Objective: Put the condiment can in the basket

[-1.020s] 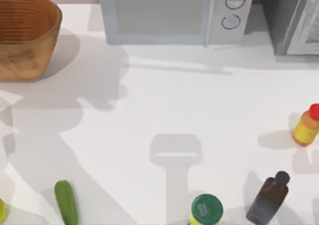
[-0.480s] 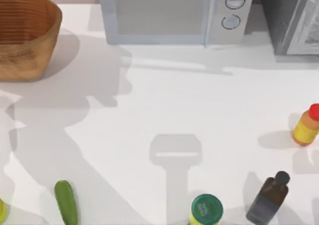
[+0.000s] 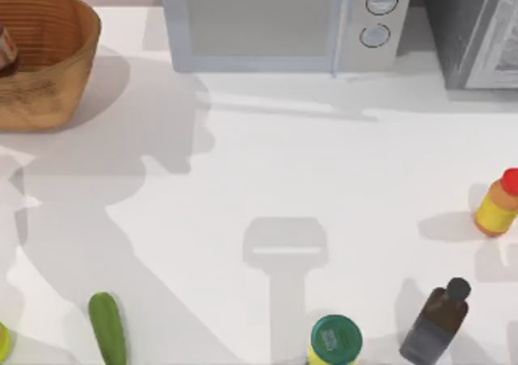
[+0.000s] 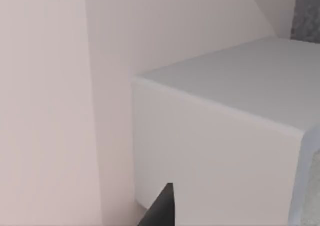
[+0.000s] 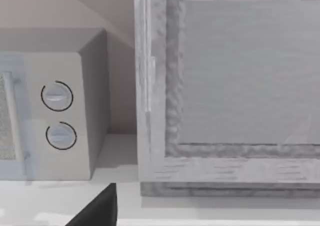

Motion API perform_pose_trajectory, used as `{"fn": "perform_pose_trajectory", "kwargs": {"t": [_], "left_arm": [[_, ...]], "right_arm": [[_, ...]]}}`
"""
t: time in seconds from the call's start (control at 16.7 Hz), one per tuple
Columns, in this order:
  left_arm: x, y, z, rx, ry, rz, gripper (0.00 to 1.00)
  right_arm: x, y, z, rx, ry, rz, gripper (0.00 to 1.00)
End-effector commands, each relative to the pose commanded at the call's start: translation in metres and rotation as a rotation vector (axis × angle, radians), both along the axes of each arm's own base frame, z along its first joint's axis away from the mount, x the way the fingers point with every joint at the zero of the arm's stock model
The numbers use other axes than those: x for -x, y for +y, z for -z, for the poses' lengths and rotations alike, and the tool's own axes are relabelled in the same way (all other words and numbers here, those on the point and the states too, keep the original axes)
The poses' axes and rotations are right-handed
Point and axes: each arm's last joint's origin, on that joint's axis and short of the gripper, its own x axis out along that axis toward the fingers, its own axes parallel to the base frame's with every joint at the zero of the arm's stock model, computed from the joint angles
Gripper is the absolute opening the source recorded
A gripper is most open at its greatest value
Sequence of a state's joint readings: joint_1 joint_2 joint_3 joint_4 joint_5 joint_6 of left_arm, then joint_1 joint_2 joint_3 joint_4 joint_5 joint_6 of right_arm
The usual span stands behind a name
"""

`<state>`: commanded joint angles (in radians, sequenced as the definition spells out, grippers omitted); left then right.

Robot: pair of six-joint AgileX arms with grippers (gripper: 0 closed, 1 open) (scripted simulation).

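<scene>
Top view — condiment can (image 3: 5,49) inside basket (image 3: 57,82).

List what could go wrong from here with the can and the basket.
1. The small brown condiment can shows at the top view's left edge, over the large tan woven wicker basket; whether it rests inside or is held cannot be told, so it may yet drop or tip.
2. It sits near the basket's left side, so it might catch the rim or wall.

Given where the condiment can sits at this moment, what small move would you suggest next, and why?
Probably lower it a little further before letting go: the condiment can shows at the top view's left edge, inside the basket rim outline, but whether it rests on the basket floor cannot be told.
</scene>
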<state>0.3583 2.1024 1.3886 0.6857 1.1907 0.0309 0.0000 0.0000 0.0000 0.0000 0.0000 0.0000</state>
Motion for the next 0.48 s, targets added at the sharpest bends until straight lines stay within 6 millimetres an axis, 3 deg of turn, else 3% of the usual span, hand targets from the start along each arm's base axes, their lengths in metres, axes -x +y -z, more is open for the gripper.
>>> {"fn": "perform_pose_trajectory", "kwargs": {"t": [0.12,0.48], "left_arm": [[0.0000,0.0000,0.0000,0.000,0.000,0.000,0.98],[0.0000,0.0000,0.0000,0.000,0.000,0.000,1.00]], "right_arm": [[0.0000,0.0000,0.0000,0.000,0.000,0.000,1.00],[0.0000,0.0000,0.0000,0.000,0.000,0.000,1.00]]}}
